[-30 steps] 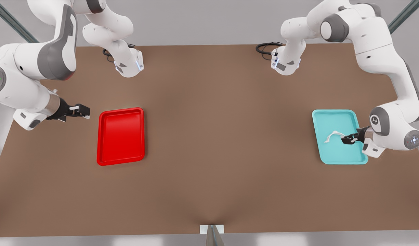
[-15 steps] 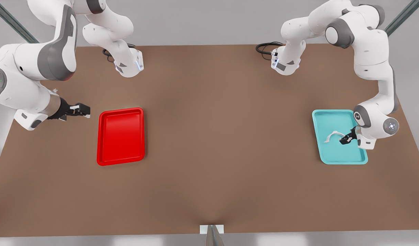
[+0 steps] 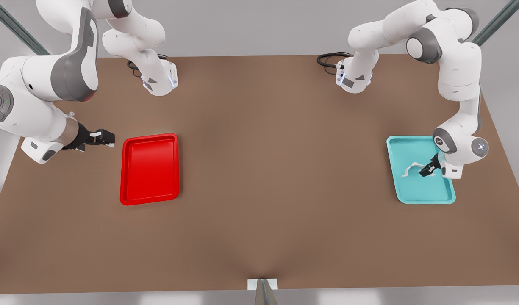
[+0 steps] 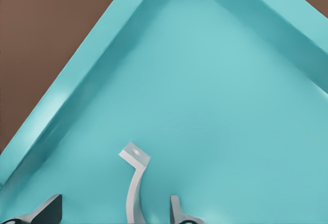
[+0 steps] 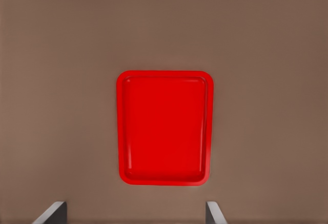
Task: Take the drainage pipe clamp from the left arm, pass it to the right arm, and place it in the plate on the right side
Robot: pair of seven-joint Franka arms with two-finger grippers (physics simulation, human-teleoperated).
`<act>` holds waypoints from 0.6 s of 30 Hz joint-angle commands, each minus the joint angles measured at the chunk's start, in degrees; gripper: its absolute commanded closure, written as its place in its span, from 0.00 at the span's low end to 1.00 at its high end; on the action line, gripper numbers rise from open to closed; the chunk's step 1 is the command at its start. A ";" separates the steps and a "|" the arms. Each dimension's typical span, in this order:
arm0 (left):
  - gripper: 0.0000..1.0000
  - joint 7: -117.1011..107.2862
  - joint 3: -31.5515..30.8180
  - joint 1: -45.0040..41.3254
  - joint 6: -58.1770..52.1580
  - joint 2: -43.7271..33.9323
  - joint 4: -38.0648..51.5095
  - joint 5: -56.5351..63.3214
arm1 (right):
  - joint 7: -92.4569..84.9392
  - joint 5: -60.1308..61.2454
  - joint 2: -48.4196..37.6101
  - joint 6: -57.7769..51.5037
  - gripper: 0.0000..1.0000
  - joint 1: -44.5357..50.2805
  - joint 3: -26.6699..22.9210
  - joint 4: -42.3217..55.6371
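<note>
Between the spread jaws of the left gripper [image 3: 424, 171] the drainage pipe clamp [image 4: 134, 183] is seen, lying in the teal tray [image 3: 412, 146] and not yet gripped. Compared with a second ago, this gripper is lowered and tipped steeply over the clamp, so the pickup is judged imminent. Well apart, the right gripper [image 3: 104, 137], jaws open, is held waiting just beside the plate [image 3: 149, 169] on the brown surface [image 3: 280, 169].
</note>
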 commanded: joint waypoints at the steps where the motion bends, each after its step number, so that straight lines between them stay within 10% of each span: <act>1: 0.08 8.91 0.02 0.24 1.24 -0.11 0.11 -0.66 | -0.09 0.03 -0.07 -0.01 0.00 0.00 -0.05 0.02; 18: 0.29 9.25 0.02 0.42 3.26 -0.99 0.11 -11.22 | 0.26 0.03 -0.07 -0.01 0.00 0.09 -0.05 -0.16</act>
